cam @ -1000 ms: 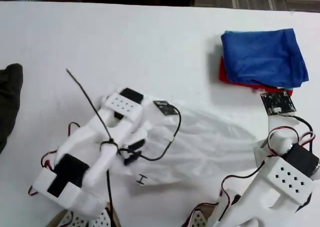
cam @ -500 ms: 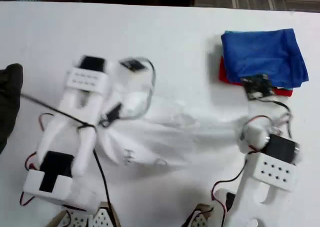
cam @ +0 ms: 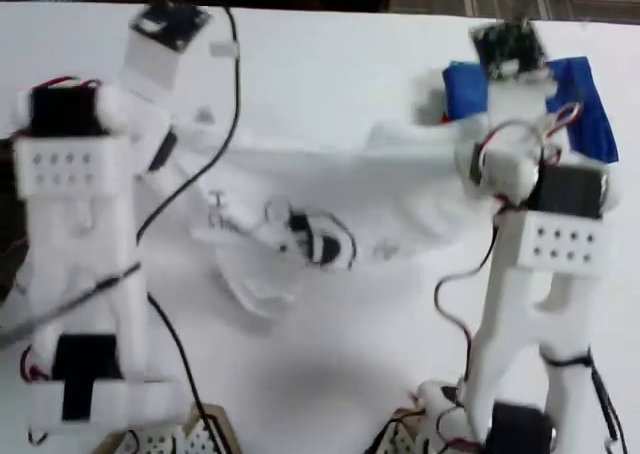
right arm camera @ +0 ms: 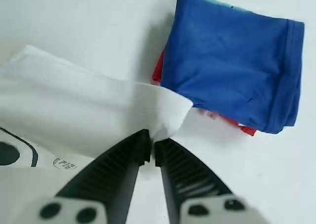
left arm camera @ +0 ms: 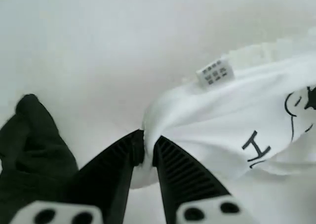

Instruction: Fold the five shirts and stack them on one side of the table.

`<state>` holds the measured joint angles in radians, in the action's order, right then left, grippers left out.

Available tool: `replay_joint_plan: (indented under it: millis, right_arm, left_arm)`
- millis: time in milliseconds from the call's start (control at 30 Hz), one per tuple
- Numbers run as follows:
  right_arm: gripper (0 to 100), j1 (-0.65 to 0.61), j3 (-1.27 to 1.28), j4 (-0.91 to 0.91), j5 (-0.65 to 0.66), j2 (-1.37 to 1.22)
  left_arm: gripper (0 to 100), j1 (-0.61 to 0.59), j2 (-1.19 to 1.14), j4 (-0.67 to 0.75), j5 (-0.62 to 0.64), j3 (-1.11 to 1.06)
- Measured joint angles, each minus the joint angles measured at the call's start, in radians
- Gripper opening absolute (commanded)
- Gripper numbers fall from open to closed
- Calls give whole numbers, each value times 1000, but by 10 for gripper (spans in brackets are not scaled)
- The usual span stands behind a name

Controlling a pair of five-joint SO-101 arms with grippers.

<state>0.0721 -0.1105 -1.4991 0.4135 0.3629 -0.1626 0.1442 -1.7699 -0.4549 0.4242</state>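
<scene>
A white shirt (cam: 400,199) with a black print hangs stretched between my two arms over the middle of the table. My left gripper (left arm camera: 148,152) is shut on one bunched edge of the white shirt (left arm camera: 237,110), near its neck label. My right gripper (right arm camera: 151,149) is shut on the opposite corner of the white shirt (right arm camera: 79,115), just in front of the folded pile. That pile has a blue shirt (right arm camera: 232,61) on top and a red shirt (right arm camera: 157,72) under it. In the high view the right arm partly covers the blue shirt (cam: 585,99).
A crumpled black shirt (left arm camera: 29,150) lies on the table beside the left gripper, at the table's left edge. The white table (cam: 330,54) is bare along its far side between the arms. Cables trail from both arms.
Both arms swung from the near side toward the far side, lifting the white shirt and pulling it wide between them. Its printed side now shows.
</scene>
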Motion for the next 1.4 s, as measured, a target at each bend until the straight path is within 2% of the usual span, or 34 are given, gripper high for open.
replay_joint_plan:
  millis: [133,300,600,700,1033,1233,1400]
  right_arm:
    - [19,-9,-272,-112,-2,-66]
    - [19,-17,-448,-192,-2,-71]
    - [19,-20,-506,-233,-23,-72]
    - [19,-20,-502,-247,-32,-75]
    - [19,-20,-132,-247,-32,-77]
    - [19,-20,141,-244,-32,-77]
    - [19,-20,382,-152,9,-77]
  left_arm:
    - [25,0,112,0,-2,21]
    - [25,0,241,0,-2,21]
    - [25,-2,327,0,-3,18]
    - [25,-2,328,0,-3,-55]
    - [25,0,327,21,0,-672]
    - [25,5,327,123,0,-967]
    - [26,60,327,216,0,-1154]
